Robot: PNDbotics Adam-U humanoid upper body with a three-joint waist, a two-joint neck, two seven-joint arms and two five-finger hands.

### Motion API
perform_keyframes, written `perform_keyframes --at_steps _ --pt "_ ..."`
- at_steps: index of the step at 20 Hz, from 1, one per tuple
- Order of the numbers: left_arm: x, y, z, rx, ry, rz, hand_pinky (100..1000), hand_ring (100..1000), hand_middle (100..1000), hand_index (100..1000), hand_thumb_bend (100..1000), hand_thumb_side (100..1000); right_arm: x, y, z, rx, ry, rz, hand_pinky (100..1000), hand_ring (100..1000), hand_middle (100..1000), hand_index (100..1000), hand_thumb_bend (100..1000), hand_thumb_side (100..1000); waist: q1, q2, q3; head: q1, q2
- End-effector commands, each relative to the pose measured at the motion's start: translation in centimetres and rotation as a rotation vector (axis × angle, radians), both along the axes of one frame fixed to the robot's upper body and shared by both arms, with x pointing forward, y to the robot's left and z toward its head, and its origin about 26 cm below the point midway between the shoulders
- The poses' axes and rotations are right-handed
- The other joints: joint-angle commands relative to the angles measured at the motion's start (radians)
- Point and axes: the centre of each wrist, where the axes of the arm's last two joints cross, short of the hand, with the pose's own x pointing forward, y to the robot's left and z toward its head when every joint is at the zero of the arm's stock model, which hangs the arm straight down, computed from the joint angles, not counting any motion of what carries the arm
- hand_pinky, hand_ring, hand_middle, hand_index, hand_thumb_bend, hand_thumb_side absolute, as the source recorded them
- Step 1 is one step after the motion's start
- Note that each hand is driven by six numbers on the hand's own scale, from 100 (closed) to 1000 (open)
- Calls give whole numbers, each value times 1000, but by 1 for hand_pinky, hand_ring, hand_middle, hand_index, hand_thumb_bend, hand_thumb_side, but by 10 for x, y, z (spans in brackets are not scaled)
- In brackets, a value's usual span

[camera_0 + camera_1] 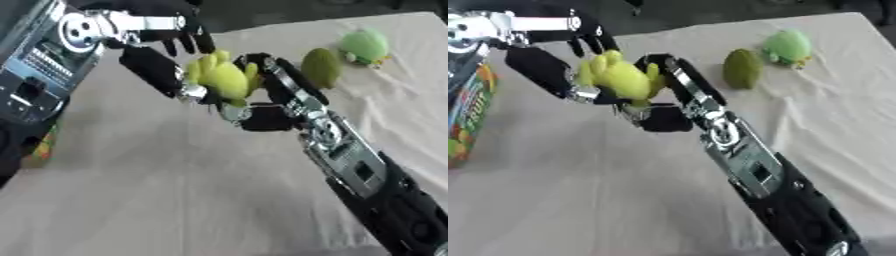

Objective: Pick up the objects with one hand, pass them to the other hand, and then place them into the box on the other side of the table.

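Fingers [280, 75] of right hand [262, 107] curl round yellow-green plush toy [223, 76]; left hand [162, 35] fingers extended beside it. Handover underway; 2 green objs [322, 67] [365, 46] left on worktop [175, 190], box at left edge.

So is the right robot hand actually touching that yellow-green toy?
Touching. In the left eye view the right robot hand has its fingers curled round the yellow-green toy, with no gap between them.
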Motion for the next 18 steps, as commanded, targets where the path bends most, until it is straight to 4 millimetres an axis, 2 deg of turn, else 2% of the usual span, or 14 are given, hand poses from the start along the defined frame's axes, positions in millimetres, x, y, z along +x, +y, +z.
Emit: perform_keyframes --at_steps 1,11,18 --pt "-3 0 6 16 88 26 780 829 778 832 501 489 -4 2 12 -3 -49 8 716 510 390 440 201 100 -1 -21 1 -2 -4" --pt "-3 -4 4 19 115 44 768 818 763 817 426 459 -6 3 12 3 -48 8 715 506 388 438 210 100 0 -21 -1 -3 2" --pt "-2 -5 2 21 122 45 728 769 719 764 309 371 -6 3 11 8 -44 8 714 504 386 437 212 100 1 -20 -2 -2 4"
